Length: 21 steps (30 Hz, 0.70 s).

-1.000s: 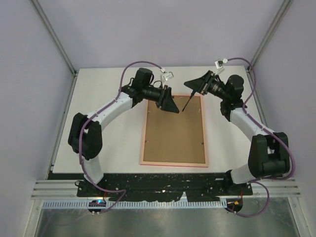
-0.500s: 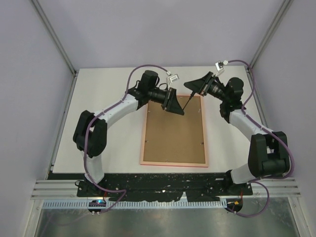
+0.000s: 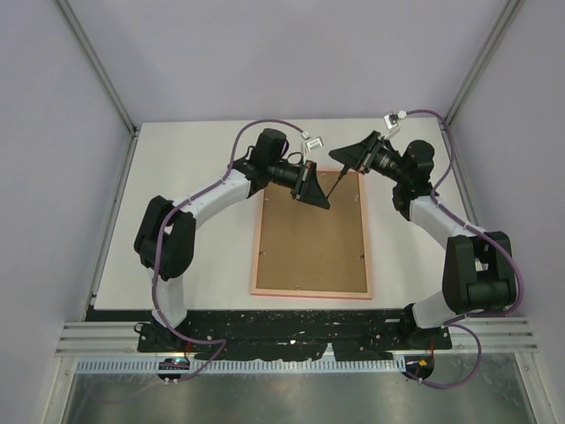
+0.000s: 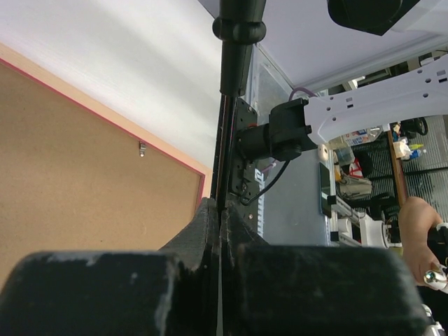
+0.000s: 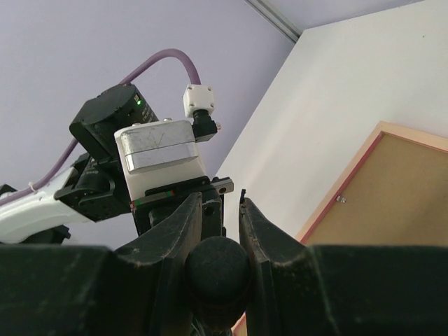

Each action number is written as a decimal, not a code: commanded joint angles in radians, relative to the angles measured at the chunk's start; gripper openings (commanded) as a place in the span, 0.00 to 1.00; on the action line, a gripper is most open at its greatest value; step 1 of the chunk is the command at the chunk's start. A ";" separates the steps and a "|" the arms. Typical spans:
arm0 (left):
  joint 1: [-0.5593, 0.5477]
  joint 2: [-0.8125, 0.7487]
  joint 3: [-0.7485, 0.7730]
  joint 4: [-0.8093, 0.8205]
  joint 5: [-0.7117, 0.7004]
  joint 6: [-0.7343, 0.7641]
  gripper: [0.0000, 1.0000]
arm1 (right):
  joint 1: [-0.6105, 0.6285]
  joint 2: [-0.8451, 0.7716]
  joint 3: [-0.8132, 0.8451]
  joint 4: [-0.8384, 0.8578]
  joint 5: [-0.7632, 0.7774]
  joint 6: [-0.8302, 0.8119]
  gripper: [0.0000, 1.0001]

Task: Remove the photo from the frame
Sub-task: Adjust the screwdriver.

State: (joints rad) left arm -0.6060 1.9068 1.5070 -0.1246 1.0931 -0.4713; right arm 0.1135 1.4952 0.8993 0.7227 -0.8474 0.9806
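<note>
Two claws, one thin black rod (image 3: 335, 183) shared between them.
The left claw (image 4: 220, 213) is squeezed together on its shaft; the right claw (image 5: 231, 203) clamps its round knob (image 5: 217, 269). Beneath, the thin pink rectangular frame (image 3: 311, 291) lies back-up on the white bench (image 3: 216, 256), plain brown backing board (image 3: 309, 238) covering the unseen photo. Better to settle one firm grip, then lever the small metal tabs (image 4: 142, 148) aside.

The frame (image 3: 309, 292) lies flat at the table's centre, back up. Its salmon-pink rim surrounds a brown backing board (image 3: 311, 238), and its long sides run from 12 to 6 o'clock. The photo is hidden.
</note>
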 commanded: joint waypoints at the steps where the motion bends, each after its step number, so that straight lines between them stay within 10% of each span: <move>1: 0.000 0.003 0.065 -0.036 0.004 0.042 0.00 | -0.002 -0.015 0.013 0.017 -0.103 -0.111 0.11; 10: 0.003 -0.009 0.116 -0.345 -0.053 0.325 0.00 | -0.009 -0.062 0.242 -0.779 -0.413 -0.861 0.57; 21: -0.005 -0.015 0.133 -0.546 -0.074 0.542 0.00 | -0.008 0.023 0.409 -1.384 -0.469 -1.318 0.64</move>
State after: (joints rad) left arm -0.6067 1.9182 1.6062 -0.5678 1.0393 -0.0383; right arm 0.1036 1.4918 1.2274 -0.4236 -1.2564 -0.1223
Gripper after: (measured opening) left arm 0.015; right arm 0.646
